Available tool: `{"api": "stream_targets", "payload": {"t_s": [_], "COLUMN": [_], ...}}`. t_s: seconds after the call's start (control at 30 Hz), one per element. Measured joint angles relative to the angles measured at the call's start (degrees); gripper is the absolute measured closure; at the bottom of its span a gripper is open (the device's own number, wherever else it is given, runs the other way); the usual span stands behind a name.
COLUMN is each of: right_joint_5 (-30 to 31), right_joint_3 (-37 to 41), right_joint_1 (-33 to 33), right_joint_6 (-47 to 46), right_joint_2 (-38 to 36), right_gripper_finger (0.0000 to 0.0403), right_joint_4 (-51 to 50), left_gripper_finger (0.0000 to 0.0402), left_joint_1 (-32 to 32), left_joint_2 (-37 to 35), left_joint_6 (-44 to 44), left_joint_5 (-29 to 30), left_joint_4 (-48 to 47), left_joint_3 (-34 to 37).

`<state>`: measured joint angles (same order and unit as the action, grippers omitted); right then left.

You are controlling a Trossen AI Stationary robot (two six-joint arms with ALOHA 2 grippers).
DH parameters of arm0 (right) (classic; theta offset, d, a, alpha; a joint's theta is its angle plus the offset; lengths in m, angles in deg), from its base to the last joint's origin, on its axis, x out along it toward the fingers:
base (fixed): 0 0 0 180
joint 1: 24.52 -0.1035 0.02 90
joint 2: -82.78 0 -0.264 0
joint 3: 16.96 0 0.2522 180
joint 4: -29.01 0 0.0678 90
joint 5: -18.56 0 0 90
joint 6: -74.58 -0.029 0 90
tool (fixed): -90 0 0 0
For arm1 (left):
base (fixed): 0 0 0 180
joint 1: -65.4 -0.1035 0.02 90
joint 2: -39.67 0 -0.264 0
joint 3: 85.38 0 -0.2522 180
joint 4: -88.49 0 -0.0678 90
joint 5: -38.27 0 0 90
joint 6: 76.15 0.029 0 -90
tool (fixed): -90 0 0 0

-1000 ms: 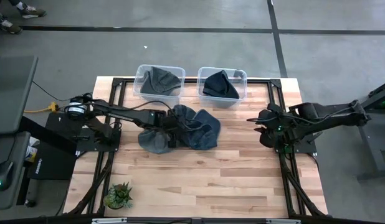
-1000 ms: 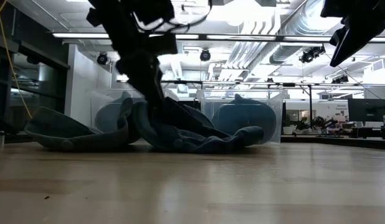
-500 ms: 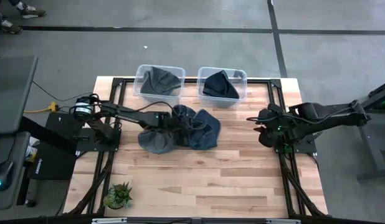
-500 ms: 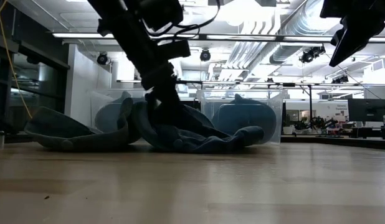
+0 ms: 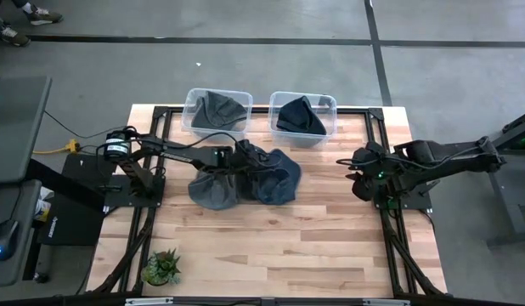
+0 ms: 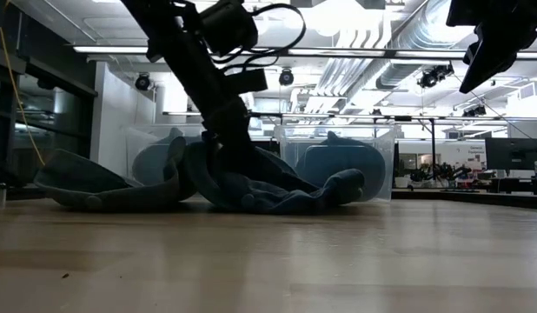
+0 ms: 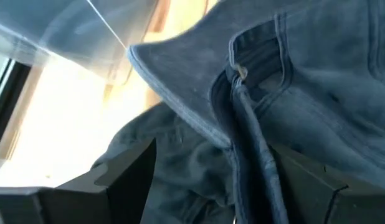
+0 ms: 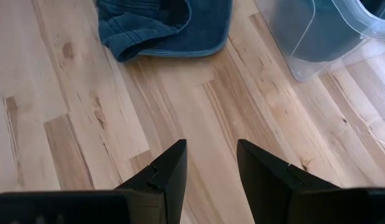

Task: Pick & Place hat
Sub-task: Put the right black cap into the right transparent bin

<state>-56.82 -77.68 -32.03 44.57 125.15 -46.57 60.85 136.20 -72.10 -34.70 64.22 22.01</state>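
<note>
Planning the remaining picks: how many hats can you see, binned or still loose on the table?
4. One in the left bin, one in the right bin, a grey hat and a blue denim hat loose below the bins. The overlapping pile could hide more.

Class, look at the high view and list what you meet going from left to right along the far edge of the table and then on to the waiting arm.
Left clear bin holding a grey hat → right clear bin holding a dark hat → right gripper, hovering empty over bare wood.
</note>
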Motion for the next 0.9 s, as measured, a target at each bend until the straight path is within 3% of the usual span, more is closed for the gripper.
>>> {"api": "stream_targets", "payload": {"t_s": [0.5,0.77,0.9], "right_joint_5": [0.2,0.2,-0.4], "right_joint_3": [0.0,0.0,0.0], "right_joint_1": [0.0,0.0,0.0], "right_joint_6": [-1.0,-3.1,-4.6], "right_joint_2": [0.0,0.0,0.0], "right_gripper_finger": [0.0268,0.0268,0.0268], "right_joint_4": [0.0,0.0,0.1], "left_gripper_finger": [0.0264,0.0382,0.0382], "left_joint_1": [0.0,0.0,0.0], "left_joint_2": [0.0,0.0,0.0], "left_joint_6": [-6.3,-10.6,-11.8], "left_joint_5": [-2.8,-4.4,-5.4], "left_joint_4": [0.2,0.1,0.1], "left_joint_3": [0.0,0.0,0.0]}}
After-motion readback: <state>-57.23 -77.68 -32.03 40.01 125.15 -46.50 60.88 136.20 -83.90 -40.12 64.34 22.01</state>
